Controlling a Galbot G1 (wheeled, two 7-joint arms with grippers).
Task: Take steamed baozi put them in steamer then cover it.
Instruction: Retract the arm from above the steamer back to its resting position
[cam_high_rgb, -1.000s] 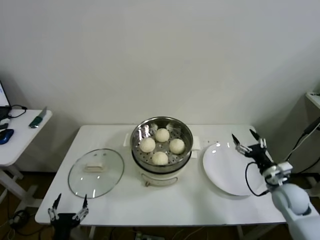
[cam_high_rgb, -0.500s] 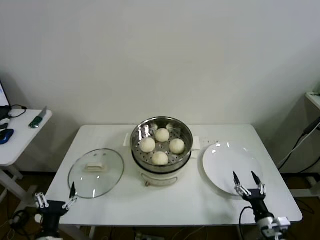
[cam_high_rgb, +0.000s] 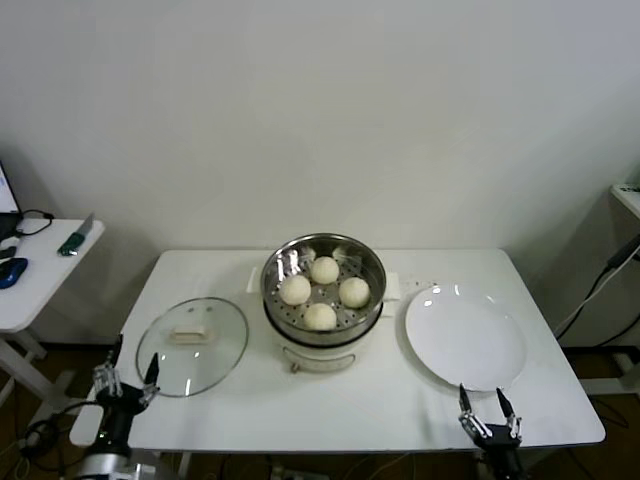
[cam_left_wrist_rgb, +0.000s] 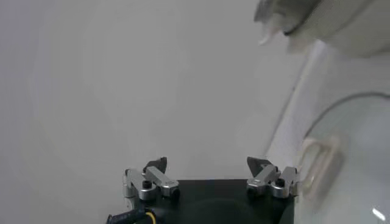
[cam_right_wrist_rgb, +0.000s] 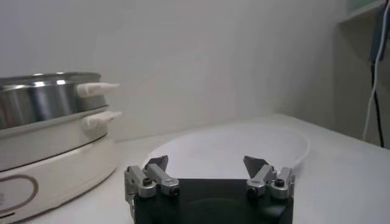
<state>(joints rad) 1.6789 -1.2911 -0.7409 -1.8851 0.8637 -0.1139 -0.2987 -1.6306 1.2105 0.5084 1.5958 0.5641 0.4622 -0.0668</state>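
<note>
Several cream-white baozi (cam_high_rgb: 320, 316) lie in the shiny steel steamer (cam_high_rgb: 323, 262) on its cream pot base at the table's middle. The steamer stands uncovered. The glass cover (cam_high_rgb: 192, 345) with its flat cream handle lies flat on the table to the steamer's left. My left gripper (cam_high_rgb: 131, 366) hangs open and empty at the table's front left corner, just short of the cover's near rim. In the left wrist view that gripper (cam_left_wrist_rgb: 207, 165) has the cover (cam_left_wrist_rgb: 359, 158) off to its right. My right gripper (cam_high_rgb: 481, 402) is open and empty at the front edge, below the plate; the right wrist view shows it (cam_right_wrist_rgb: 207, 163) facing the plate.
A bare white plate (cam_high_rgb: 465, 337) lies to the right of the steamer, also seen as the plate (cam_right_wrist_rgb: 244, 143) in the right wrist view. A small side table (cam_high_rgb: 40, 275) with tools stands at the far left. A shelf (cam_high_rgb: 628, 195) and cables are at the far right.
My right gripper has dropped from beside the plate's right rim back to the table's front edge. My left gripper has shifted up toward the cover's near left rim. Both stayed open.
</note>
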